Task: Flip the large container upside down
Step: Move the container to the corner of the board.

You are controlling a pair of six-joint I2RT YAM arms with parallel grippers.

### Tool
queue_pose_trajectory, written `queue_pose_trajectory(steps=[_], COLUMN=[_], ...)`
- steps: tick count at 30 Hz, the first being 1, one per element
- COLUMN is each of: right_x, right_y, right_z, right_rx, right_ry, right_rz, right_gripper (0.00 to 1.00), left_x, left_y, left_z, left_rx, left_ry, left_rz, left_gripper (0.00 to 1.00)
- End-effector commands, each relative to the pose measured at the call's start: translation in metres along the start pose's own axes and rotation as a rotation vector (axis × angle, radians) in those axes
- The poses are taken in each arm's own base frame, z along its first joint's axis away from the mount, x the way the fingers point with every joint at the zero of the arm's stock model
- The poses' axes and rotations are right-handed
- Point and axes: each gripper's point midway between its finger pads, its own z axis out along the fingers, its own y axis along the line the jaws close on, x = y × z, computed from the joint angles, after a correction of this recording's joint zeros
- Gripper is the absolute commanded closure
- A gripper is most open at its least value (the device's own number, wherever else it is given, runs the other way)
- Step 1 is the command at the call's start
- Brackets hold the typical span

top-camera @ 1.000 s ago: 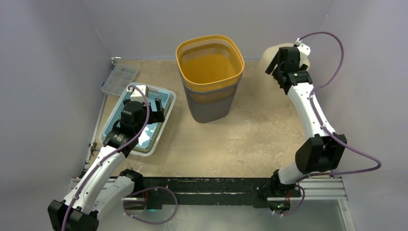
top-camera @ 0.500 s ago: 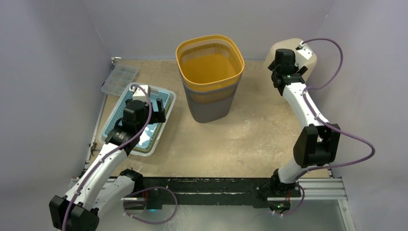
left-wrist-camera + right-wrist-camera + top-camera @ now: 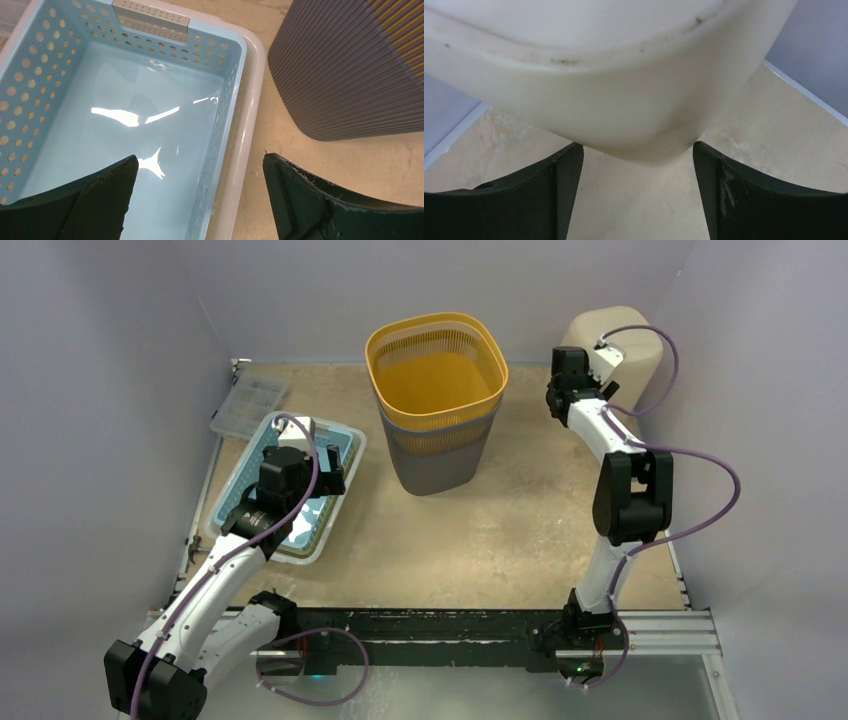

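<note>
Cream container (image 3: pixel 625 335) is taken as the task's thing, since the right tool (image 3: pixel 636 150) is aimed at it. The ribbed grey bin (image 3: pixel 435 455) with yellow liner (image 3: pixel 400 335) is also large, so this is a judgement. The cream container is found at the far right corner of the tabletop (image 3: pixel 500 530), close to the wall and apparently tipped. Which way up it is cannot be told.

In the right wrist view its rounded lower corner is framed between the fingers, which are spread wide. Nothing is gripped, and contact cannot be told. The wide spread is judged to suit a thick wall or edge before a grasp or a tip-over push.

The grey bin is left upright mid-tabletop, untouched. The left tool (image 3: pixel 200 157) is held wide and empty over the blue perforated basket (image 3: pixel 30 100), nested in a white tray (image 3: pixel 255 100), probably parked clear of the work. A clear organiser box (image 3: pixel 248 405) is seen at far left.
</note>
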Motion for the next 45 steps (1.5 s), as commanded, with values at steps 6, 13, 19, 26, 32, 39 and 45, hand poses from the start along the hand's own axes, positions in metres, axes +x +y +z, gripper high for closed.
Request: queue_pose_trajectory(steps=[6,13,19,26,32,39,45], right_x=[-0.053,-0.058,-0.058,-0.066,-0.065,-0.057,-0.061], right_y=[0.022,0.014,0.01,0.034,0.038,0.054,0.069], right_z=[0.014,0.017,0.02,-0.001,-0.039,-0.102,-0.175], right_rx=[0.015,0.102,0.15,-0.026,-0.146,-0.43,-0.691], right_ry=[-0.137,-0.154,-0.147,-0.097,-0.037,0.073,0.193], right_rz=[0.093,0.143,0.147,0.146,0.171,0.158,0.135], right_gripper=[0.16,0.17,0.18,0.16,0.11,0.08,0.09], left_x=[-0.023,-0.024,-0.025,-0.027,-0.03,-0.032,-0.033], left_y=[0.0,-0.001,-0.002,-0.003,-0.003,-0.004,-0.005], left_z=[-0.001,-0.001,-0.002,-0.004,-0.007,-0.009,-0.011], left_rx=[-0.005,0.0,0.004,0.012,0.017,0.023,0.027], left_ry=[-0.062,-0.065,-0.067,-0.072,-0.083,-0.094,-0.097], left_rz=[0.005,0.005,0.004,0.003,-0.003,-0.009,-0.013], left_gripper=[0.06,0.06,0.06,0.06,0.06,0.06,0.06])
